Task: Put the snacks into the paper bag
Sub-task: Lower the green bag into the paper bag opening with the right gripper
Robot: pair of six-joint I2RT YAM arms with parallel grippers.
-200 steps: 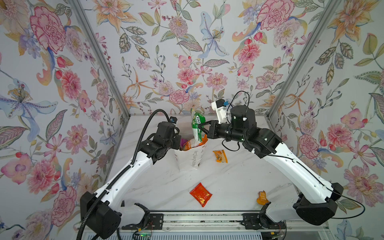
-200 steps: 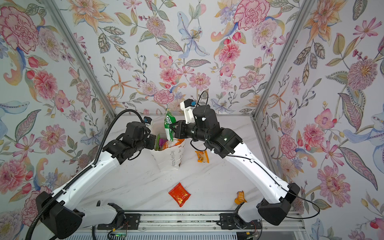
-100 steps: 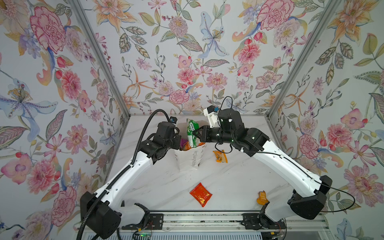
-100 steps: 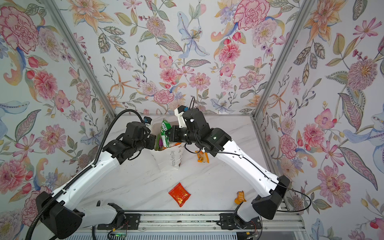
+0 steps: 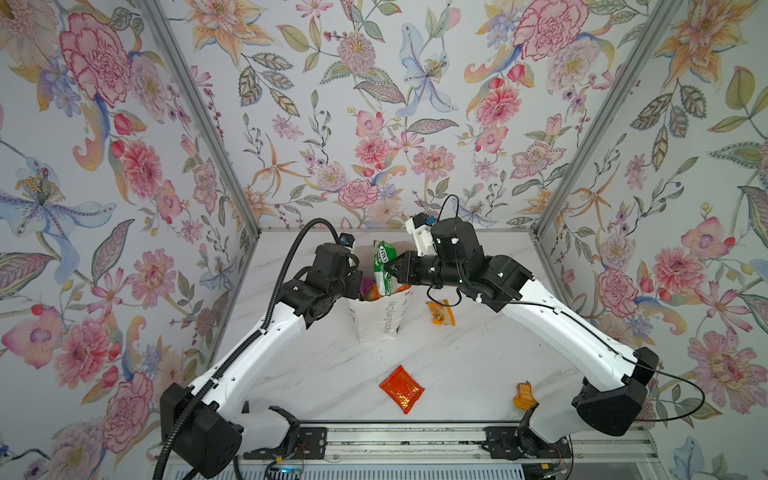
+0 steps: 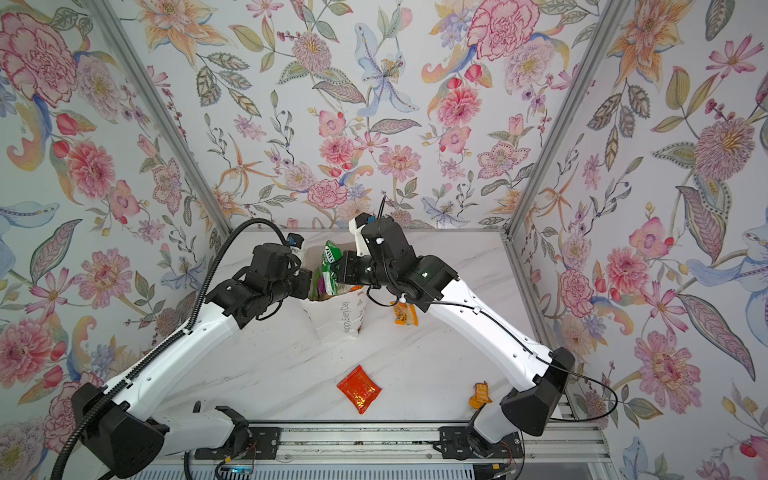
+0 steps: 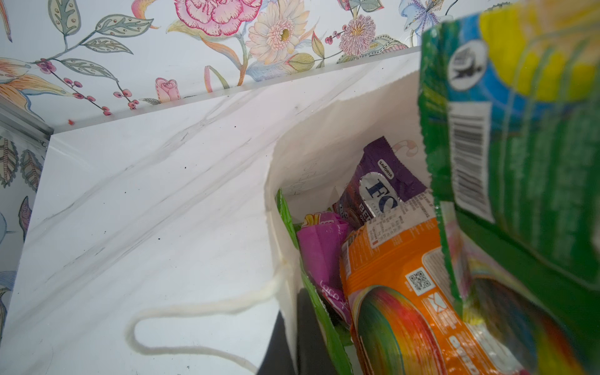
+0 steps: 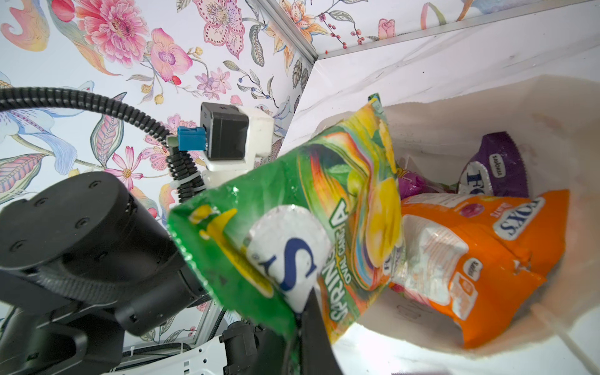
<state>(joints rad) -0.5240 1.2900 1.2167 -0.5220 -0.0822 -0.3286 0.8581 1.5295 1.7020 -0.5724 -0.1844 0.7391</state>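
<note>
My left gripper (image 5: 358,286) pinches the rim of the bag (image 5: 376,322) so its mouth gapes, while my right gripper (image 5: 394,272) clamps the green packet (image 5: 383,266) upright over that mouth, ready to drop it in.

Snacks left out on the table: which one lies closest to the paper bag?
The orange candy packet next to the paper bag; the red-orange foil pack and small orange sachet lie farther off, by the rail.

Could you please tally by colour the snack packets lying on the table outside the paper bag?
Orange: 2 (packet beside the paper bag; sachet, front right)
Red-orange: 1 (foil pack)
Total: 3
</note>
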